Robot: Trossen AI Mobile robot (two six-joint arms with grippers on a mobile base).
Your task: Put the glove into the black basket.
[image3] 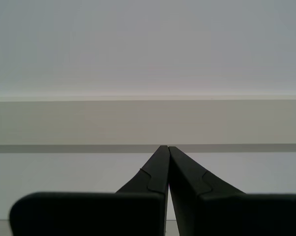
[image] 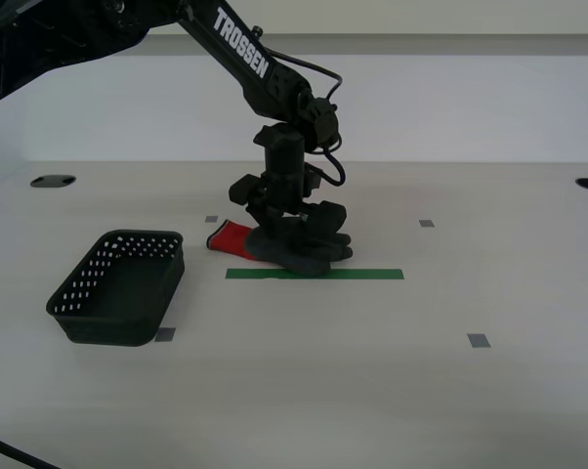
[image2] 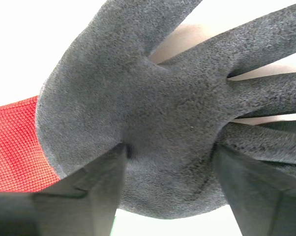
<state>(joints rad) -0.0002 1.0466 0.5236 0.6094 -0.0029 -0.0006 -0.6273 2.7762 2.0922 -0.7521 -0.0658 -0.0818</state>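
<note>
White counter [image: 372, 371], pale wall behind. My second pincer [image: 292, 227] is down on the glove [image: 304, 246], fingers [image2: 96, 189] spread wide and pressed into the grey palm, one on each side; not clamped yet. Glove lies flat on the counter directly under the pincer, partly over a green tape strip [image: 367, 274], red cuff [image: 231, 235] sticking out on the basket side. Black basket [image: 118, 286] sits well apart from that pincer, nothing in it. My first pincer [image3: 166, 169] is fully closed on nothing, facing the wall.
</note>
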